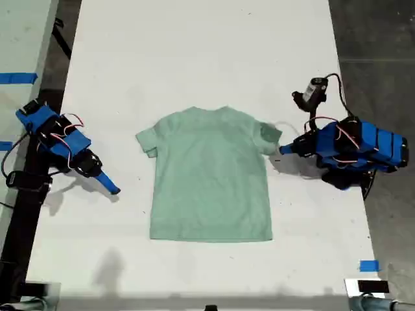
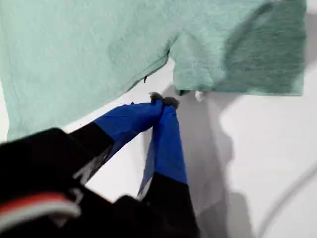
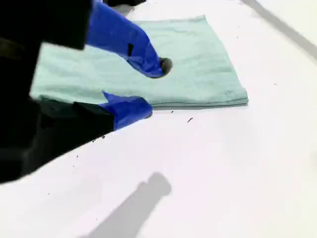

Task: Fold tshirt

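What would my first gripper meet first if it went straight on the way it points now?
Probably the tshirt: my first gripper, jaws closed, points at the sleeve nearest it. Depth is unclear.

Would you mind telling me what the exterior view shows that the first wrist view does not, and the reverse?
Only the exterior view shows the whole tshirt lying flat, both arms, my second gripper away from the cloth on the exterior view's left, and blue tape on the table. Only the first wrist view shows my first gripper closely: fingers together, holding nothing, just short of the sleeve edge. Both show the shirt's sleeve and the white table.
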Motion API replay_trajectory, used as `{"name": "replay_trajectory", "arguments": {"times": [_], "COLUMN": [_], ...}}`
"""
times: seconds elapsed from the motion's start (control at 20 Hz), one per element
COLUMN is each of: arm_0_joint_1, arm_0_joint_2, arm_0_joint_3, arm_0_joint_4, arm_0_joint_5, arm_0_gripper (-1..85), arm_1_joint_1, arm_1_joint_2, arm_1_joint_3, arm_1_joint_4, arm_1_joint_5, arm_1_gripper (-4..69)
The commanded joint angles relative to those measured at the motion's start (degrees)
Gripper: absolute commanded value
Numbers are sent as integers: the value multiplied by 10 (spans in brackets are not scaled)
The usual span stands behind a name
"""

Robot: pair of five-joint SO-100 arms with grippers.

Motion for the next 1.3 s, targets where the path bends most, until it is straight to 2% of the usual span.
{"name": "replay_trajectory", "arguments": {"times": [0.0,0.25,0.35,0.5,0.6,0.8,0.9,0.95,1.0,1.05,1.1,1.15,1.2,1.25], "arm_0_joint_1": [-36,-320,-342,-363,-378,-403,-404,-378,-374,-409,-417,-410,-382,-368], "arm_0_joint_2": [59,59,59,59,59,59,59,59,60,60,60,60,60,60], "arm_0_joint_3": [4,2,3,3,3,2,-2,-2,-2,-1,-3,-2,-3,-3], "arm_0_joint_4": [-2,-2,-1,-1,-1,-2,-11,-13,-11,-5,-14,-50,-73,-95], "arm_0_joint_5": [20,23,22,22,22,22,22,22,6,2,-12,-8,-8,-7], "arm_0_gripper": [91,117,125,126,126,127,128,134,86,1,1,1,7,55], "arm_1_joint_1": [-5,-5,-4,-17,-20,-29,-42,-40,-40,-41,-34,-34,-39,-40], "arm_1_joint_2": [45,45,45,45,45,47,47,47,47,47,47,47,47,47], "arm_1_joint_3": [12,12,12,12,12,13,15,11,4,8,7,3,-2,-8], "arm_1_joint_4": [12,12,12,13,13,6,4,6,14,18,18,15,19,19], "arm_1_joint_5": [-7,-6,-1,146,215,155,475,506,468,435,434,443,461,448], "arm_1_gripper": [8,8,8,8,10,15,22,31,35,35,27,-8,-15,-15]}}
